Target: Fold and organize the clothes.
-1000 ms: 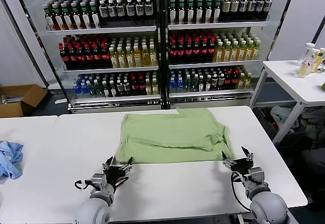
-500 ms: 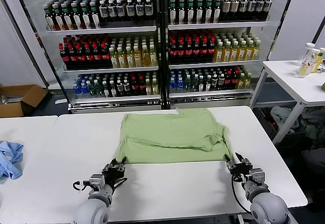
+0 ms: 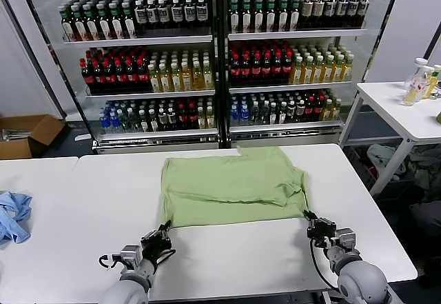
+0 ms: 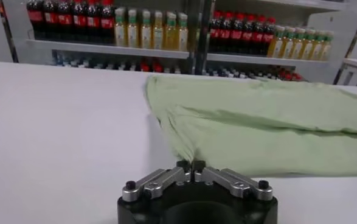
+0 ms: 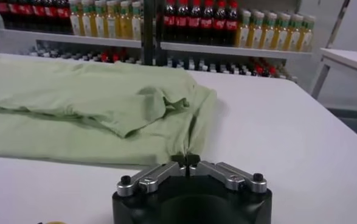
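The light green polo shirt [image 3: 233,185] lies partly folded on the white table [image 3: 234,256], with its collar, buttons and logo hidden. My left gripper [image 3: 165,229] is shut on the shirt's near left corner; in the left wrist view the gripper [image 4: 191,165] pinches a tuft of green cloth [image 4: 269,119]. My right gripper [image 3: 310,218] is shut on the near right corner; in the right wrist view the gripper [image 5: 185,161] pinches the green cloth [image 5: 87,106] the same way. Both grippers sit low at the table surface.
A crumpled light blue garment [image 3: 14,216] lies at the table's left edge. Drink shelves [image 3: 213,56] stand behind the table. A second white table [image 3: 406,107] with bottles is at the right, and a cardboard box [image 3: 24,135] is on the floor at the left.
Both grippers closed on the shirt's near corners and drew back toward me. The shirt's near edge has been pulled flatter and slightly nearer.
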Action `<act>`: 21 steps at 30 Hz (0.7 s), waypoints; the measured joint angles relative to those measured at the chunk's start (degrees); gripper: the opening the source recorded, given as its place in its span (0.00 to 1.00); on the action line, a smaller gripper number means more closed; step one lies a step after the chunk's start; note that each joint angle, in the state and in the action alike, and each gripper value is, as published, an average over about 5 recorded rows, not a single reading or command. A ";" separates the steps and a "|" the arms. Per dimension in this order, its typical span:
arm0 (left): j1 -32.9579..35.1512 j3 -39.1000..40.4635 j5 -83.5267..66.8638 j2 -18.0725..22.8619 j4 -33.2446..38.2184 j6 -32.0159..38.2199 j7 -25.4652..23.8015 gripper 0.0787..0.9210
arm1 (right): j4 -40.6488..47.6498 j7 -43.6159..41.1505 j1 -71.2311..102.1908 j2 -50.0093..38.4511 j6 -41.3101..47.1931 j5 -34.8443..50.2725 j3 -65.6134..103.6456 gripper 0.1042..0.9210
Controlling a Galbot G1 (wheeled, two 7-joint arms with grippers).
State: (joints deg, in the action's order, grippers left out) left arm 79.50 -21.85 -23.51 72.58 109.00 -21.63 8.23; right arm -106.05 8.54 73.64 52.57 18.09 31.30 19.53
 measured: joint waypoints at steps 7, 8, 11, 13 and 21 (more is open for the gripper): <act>3.70 -2.07 -0.63 -1.21 3.25 0.01 -0.73 0.01 | -4.46 0.12 4.57 -1.37 -0.40 -1.28 2.13 0.00; 4.40 -2.50 -0.69 -1.42 3.93 0.00 -0.82 0.01 | -5.29 0.17 5.54 -1.54 -0.41 -1.51 2.54 0.00; 6.88 -3.93 -0.81 -1.93 6.17 0.05 -1.01 0.01 | -7.96 0.16 8.92 -2.19 -0.58 -2.25 3.95 0.00; 8.87 -4.91 -0.78 -2.10 7.80 0.18 -1.09 0.01 | -9.74 0.11 11.38 -2.69 -0.79 -2.77 5.04 0.00; 18.26 -7.68 0.07 -1.78 14.30 0.49 -1.10 0.01 | -15.75 0.03 21.30 -4.40 -1.61 -4.80 9.87 0.00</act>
State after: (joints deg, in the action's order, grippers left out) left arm 97.76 -29.53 -23.44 70.79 123.30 -21.14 7.13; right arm -121.80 8.57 94.94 48.17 16.49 26.50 29.40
